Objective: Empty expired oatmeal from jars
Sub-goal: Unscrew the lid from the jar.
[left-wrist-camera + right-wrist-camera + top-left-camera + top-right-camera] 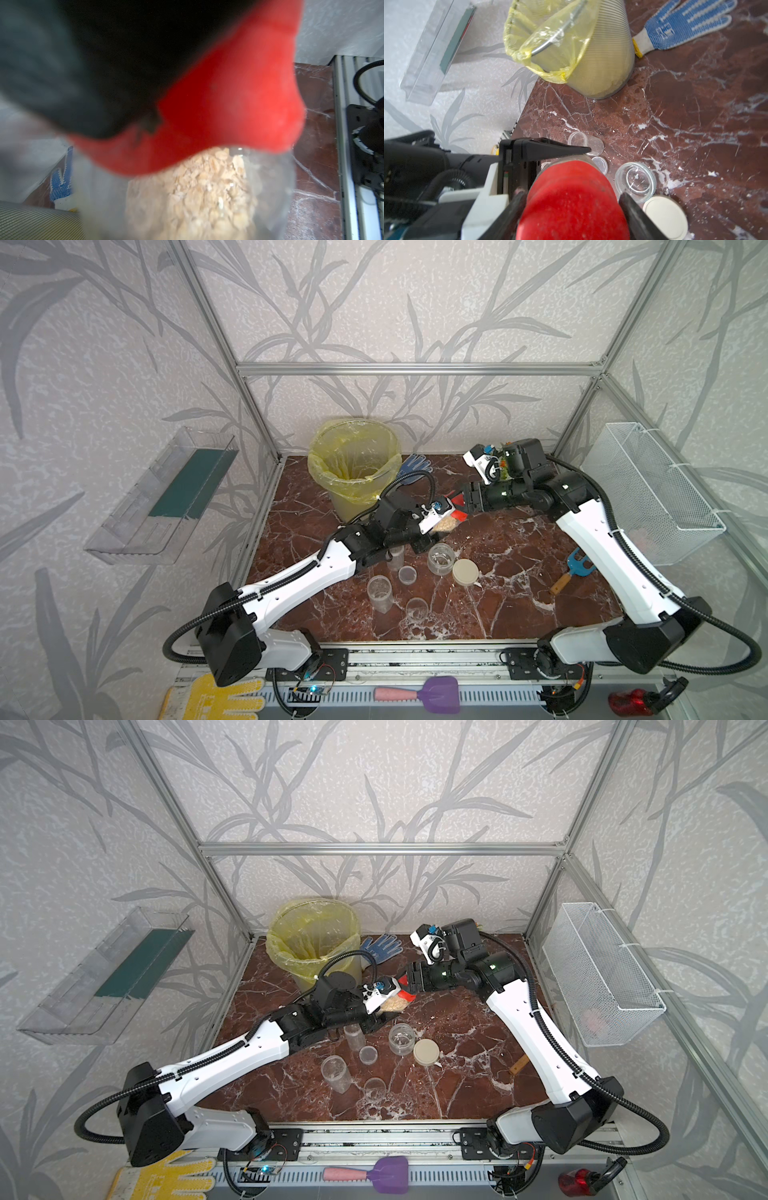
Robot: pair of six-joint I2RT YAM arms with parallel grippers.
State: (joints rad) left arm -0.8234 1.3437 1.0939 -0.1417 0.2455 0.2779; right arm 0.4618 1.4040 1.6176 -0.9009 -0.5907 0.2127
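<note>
The left gripper (436, 529) is closed on the clear body of the red-capped jar (449, 524) and holds it off the marble table top (519, 572), tipped well over so its red cap (571, 199) points at the right gripper (572, 194). The right gripper's jaws stand partly open, one on each side of the cap. Their pads look to be at its rim, but I cannot tell whether they press on it. In the left wrist view, the oatmeal (199, 187) lies in the jar right up against the cap.

The main risk is where the jar hangs. The bucket with the yellow liner (316, 464) stands off to the far side of the left gripper, not under the jar. Bare marble lies below the cap, and the empty squat jar (440, 559) and its beige lid (465, 571) are just nearer the robot. If the cap comes loose at this tilt, the flakes resting against it would likely pour onto the table and not into the liner.

A second risk is twist. The jar wall looks smooth, so turning the cap could spin the whole jar inside the left gripper's hold, or pull it out and drop it.

A third risk is an uneven bite. The right jaws might catch only the cap's edge, skid off and knock the jar askew.
</note>
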